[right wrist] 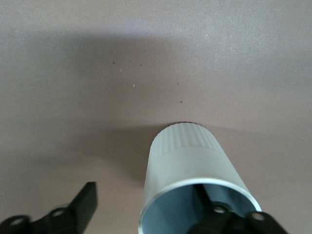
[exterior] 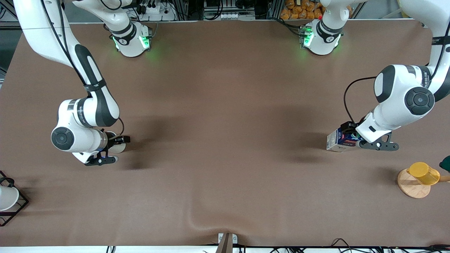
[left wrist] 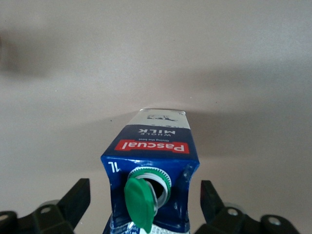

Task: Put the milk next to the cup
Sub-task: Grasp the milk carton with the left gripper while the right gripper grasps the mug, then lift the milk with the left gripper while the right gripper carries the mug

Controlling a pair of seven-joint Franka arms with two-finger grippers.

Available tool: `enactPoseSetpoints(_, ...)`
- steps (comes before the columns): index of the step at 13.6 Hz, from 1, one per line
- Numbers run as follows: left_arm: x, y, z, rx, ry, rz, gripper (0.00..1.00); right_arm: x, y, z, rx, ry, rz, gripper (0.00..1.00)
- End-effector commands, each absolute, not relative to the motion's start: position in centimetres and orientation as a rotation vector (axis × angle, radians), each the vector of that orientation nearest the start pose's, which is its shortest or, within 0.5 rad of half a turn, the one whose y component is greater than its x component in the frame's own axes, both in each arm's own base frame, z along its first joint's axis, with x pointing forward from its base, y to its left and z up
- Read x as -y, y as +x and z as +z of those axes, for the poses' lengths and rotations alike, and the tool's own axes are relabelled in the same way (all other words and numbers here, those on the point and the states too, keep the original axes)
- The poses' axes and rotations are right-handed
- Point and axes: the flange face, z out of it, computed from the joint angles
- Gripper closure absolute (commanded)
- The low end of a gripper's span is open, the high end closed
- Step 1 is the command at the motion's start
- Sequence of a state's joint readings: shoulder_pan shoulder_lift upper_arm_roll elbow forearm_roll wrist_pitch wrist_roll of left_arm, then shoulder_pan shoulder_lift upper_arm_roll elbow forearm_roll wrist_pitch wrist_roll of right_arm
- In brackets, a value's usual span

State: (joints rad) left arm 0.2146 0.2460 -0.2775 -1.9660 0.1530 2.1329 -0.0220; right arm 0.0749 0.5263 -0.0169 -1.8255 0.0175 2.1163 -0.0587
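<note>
Toward the left arm's end of the worktop [exterior: 225, 105], the left end effector [left wrist: 146, 204] straddles the Pascal whole milk carton [left wrist: 151, 165], its fingers [left wrist: 73, 200] spread, with gaps on both sides, not yet clamping. Closing squarely on the blue walls below the green cap [left wrist: 139, 204] seems wisest. That arm is bent low over the carton. Well apart, at the right arm's end, the right end effector [right wrist: 146, 214] straddles the grey cup's wall, one finger inside.

Lighting: even, overhead, moderately bright. Soft dark shadows on table [exterior: 225, 140] beside both arms. Wrist views soft-focused at the edges.
</note>
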Motion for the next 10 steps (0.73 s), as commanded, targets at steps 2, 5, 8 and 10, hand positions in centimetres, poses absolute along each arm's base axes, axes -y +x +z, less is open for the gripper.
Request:
enactPoseSetpoints(2, 2.3, 59.4, 34.7, -0.200, -3.065, 0.080, 0.32, -2.8, 61.9, 22.8, 0.124, -3.111, 0.343, 1.00)
enactPoseSetpoints(5, 2.3, 59.3, 34.7, -0.203, -3.065, 0.083, 0.43, -2.5, 61.9, 22.8, 0.110, -3.110, 0.345, 1.00)
enactPoseSetpoints(8, 2.4, 59.5, 35.2, -0.201, -3.062, 0.080, 0.55, -3.2, 62.1, 24.0, 0.082, -3.085, 0.342, 1.00)
enactPoseSetpoints(10, 3.0, 59.7, 36.1, -0.200, -3.062, 0.054, 0.58, -4.8, 62.6, 25.5, 0.012, -3.066, 0.379, 1.00)
